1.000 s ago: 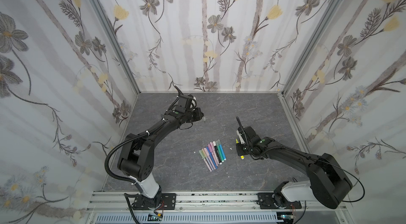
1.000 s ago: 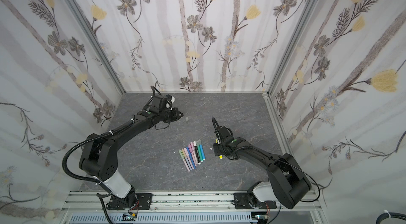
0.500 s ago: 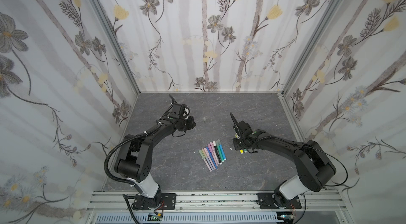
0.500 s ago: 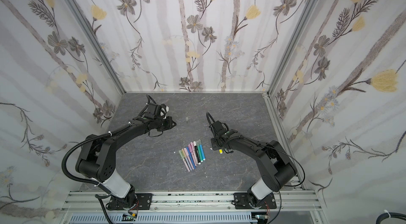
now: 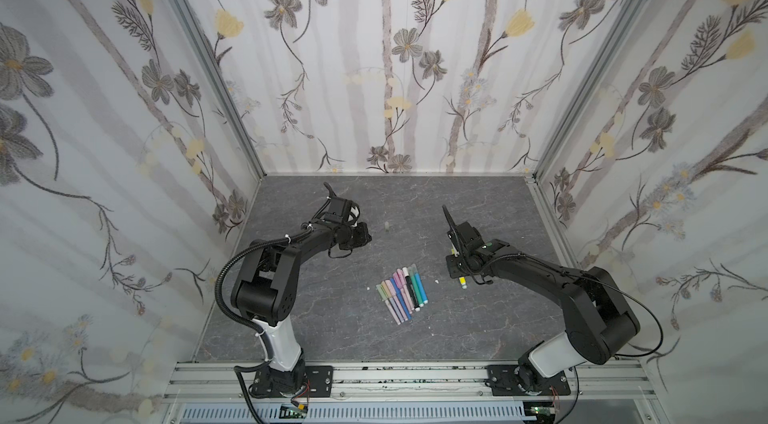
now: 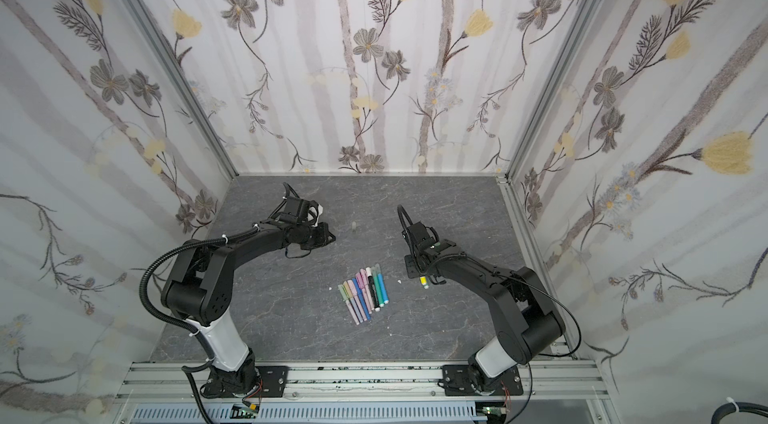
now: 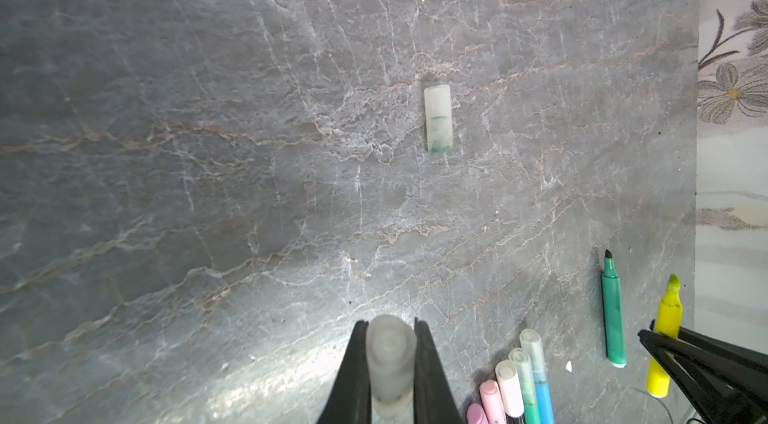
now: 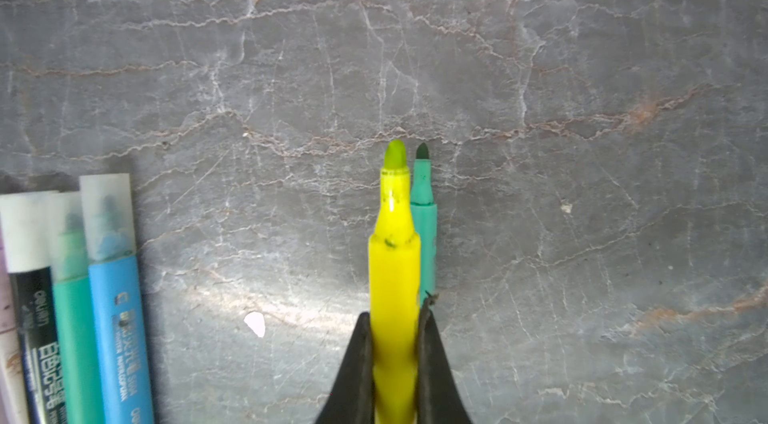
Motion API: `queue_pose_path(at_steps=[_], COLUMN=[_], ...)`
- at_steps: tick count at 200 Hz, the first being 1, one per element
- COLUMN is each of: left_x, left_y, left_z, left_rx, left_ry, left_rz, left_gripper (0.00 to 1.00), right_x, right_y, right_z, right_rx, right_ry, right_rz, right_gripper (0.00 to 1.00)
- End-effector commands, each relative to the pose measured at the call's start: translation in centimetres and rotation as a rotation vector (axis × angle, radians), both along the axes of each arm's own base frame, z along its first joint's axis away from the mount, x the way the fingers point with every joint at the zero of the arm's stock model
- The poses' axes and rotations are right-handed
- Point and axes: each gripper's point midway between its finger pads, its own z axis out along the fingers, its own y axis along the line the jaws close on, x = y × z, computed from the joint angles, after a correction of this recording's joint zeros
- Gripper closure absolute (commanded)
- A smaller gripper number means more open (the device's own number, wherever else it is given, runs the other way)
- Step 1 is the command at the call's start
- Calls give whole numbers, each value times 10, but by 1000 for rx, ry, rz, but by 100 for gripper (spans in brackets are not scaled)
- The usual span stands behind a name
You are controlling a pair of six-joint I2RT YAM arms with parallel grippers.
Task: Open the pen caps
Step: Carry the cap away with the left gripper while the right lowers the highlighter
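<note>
- your left gripper is clamped on a greyish cap; the loose cap lies dead ahead, behind the pen row.
- your right gripper is clamped on the yellow pen, seemingly touching the green pen.

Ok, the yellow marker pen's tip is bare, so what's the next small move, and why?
Probably lower the left gripper and release its translucent greyish plastic cap beside the loose green-tinged cap: the yellow marker pen in the right gripper already shows a bare tip.
</note>
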Motion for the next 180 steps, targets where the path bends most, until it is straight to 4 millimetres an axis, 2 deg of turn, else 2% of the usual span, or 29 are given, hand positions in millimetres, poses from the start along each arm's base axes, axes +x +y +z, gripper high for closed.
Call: queue_pose_path(at_steps=[1, 55, 58, 67, 129, 153, 156, 180], left_x=[11, 26, 26, 29, 47, 46, 54, 58], left_y=[-6, -15, -15, -16, -22, -23, -26, -30], left_z=[1, -10, -11, -13, -22, -33, -24, -24], left_rx=[-21, -48, -47, -46, -50, -49, -58, -80], left_ry=[-25, -8, -6, -5, -7, 15, -10, -11], left_rz=[-14, -15, -17, -16, -23, -23, -24, -24], left_gripper=[100, 100, 100, 100, 96, 95, 94, 93], right_x=[-1, -2, -3, -3, -4, -6, -6, -6], right_y=[4, 6, 5, 6, 4, 3, 2, 0], right_z=[0, -10, -18, -22, -30, -33, -33, -34], right_rx=[11, 17, 3, 0, -19, -27, -28, -37], right_ry=[10, 41, 63, 73, 94, 99, 98, 100], right_rz=[14, 1, 0, -2, -16, -19, -21, -24], right_gripper=[100, 100, 100, 99, 97, 96, 96, 94])
